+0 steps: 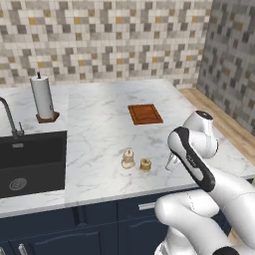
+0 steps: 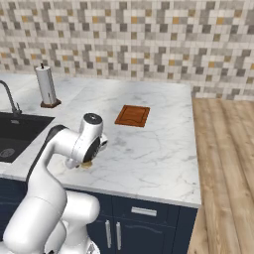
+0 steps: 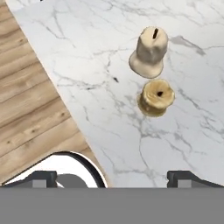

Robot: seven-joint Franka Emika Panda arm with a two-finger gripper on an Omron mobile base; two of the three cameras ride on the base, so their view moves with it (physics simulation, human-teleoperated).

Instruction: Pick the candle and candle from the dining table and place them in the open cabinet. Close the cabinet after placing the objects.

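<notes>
Gripper (image 3: 112, 177) wide open, holding nothing, above the table (image 1: 99, 124) near its front edge. Golden candle (image 3: 156, 96) sits just ahead of the fingertips, a bit right of centre; cream candle (image 3: 150, 51) right beyond it, nearly touching. Both upright. Nothing between gripper & golden candle. Paper towel roll (image 1: 42, 97), cutting board (image 1: 145, 113) well apart.

the white marble surface (image 1: 99, 149) carries a cream candle (image 1: 128, 159) and a golden candle (image 1: 145, 165) just beside each other, a brown board (image 1: 145, 114), and a paper-towel roll (image 1: 43, 98) near the sink (image 1: 30, 162).
</notes>
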